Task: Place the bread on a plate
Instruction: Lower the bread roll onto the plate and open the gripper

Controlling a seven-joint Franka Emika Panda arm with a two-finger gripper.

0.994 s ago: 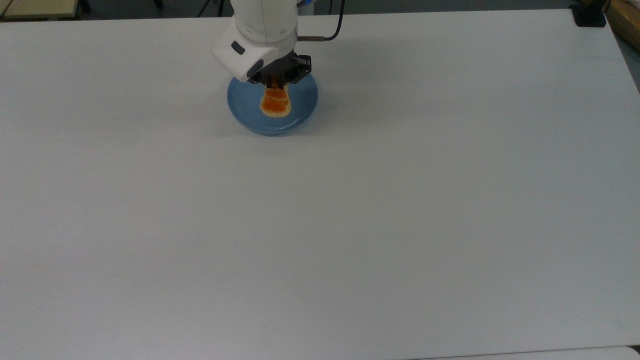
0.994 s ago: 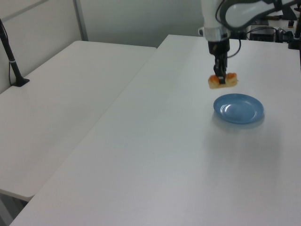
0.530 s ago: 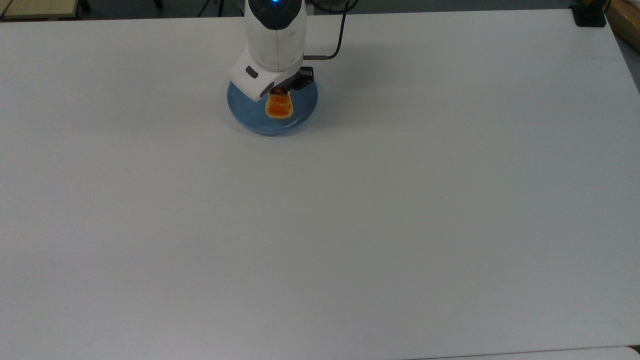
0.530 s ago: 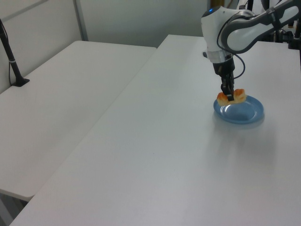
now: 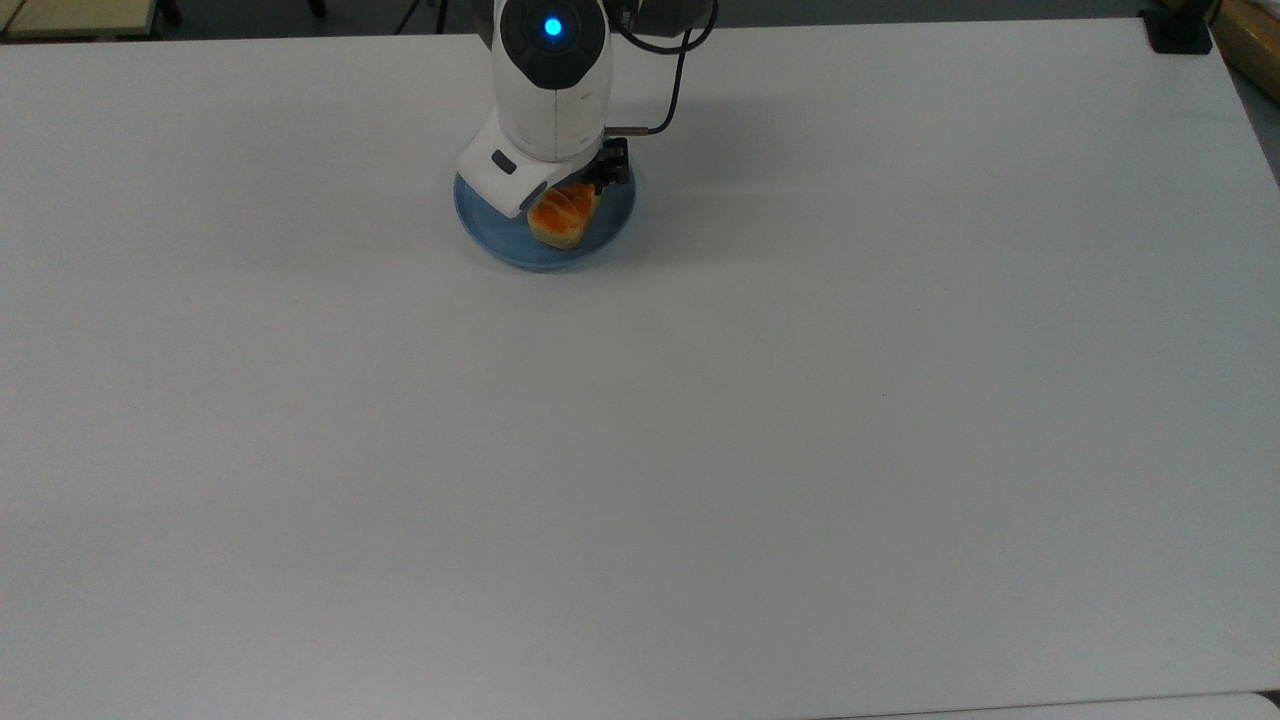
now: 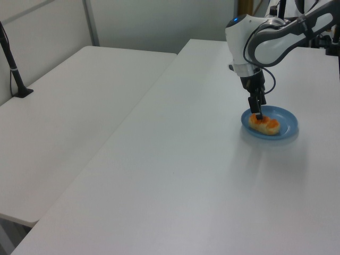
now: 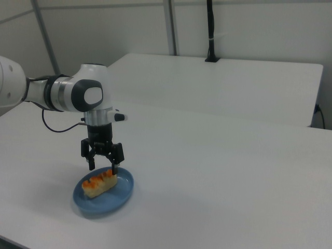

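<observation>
On my top view I have the bread (image 5: 560, 216) lying on the light blue plate (image 5: 490, 228), orange-brown top up, its far end tucked under the arm's white wrist housing (image 5: 510, 175). The end effector (image 5: 585, 190) sits low over the plate's far half, mostly hidden by that housing, so I cannot judge its fingers from here. A round blue light (image 5: 552, 27) glows on the arm above, and a black cable (image 5: 672, 90) loops off toward the top view's right. The plate stands on the white table (image 5: 700, 420), near the table's far edge. I can read no writing or brand mark on the arm, the plate or the table.

On my left view the bread (image 6: 265, 124) rests inside the plate (image 6: 284, 127), lying across its middle. The end effector (image 6: 258, 111) points down at a slight tilt, its tips right at the loaf's far end. A 2nd white table (image 6: 69, 101) stands just beside the 1st on the left view's left, with a black post (image 6: 10, 58) rising from it.

On my right view I see it best: the end effector (image 7: 104, 167) is spread open, 1 finger on each side of the loaf and apart from it, gripping nothing. The bread (image 7: 99, 183) lies flat on the plate (image 7: 122, 194), cream side toward the camera, glossy top up. The same black post (image 7: 210, 31) stands on the far table (image 7: 233, 83)
</observation>
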